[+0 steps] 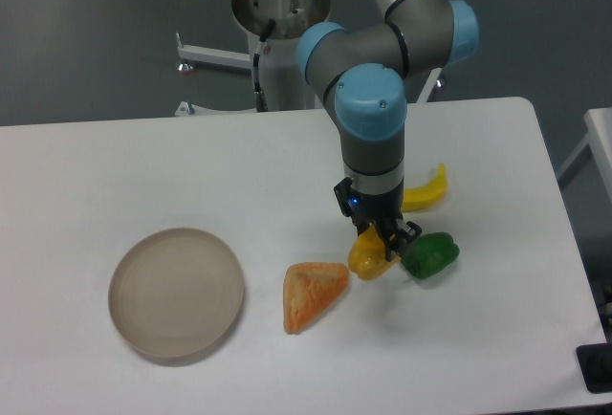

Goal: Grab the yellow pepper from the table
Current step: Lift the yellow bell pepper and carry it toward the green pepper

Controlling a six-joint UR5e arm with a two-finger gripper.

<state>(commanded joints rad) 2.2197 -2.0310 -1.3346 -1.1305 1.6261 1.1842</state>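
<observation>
1. The gripper, closed around the yellow pepper, has a green pepper just beside it, toward the right edge of the table.
2. A banana lies close behind the arm.
3. An orange wedge blocks the front-left side.
4. A round dish stands well apart, near the front-left corner.
</observation>
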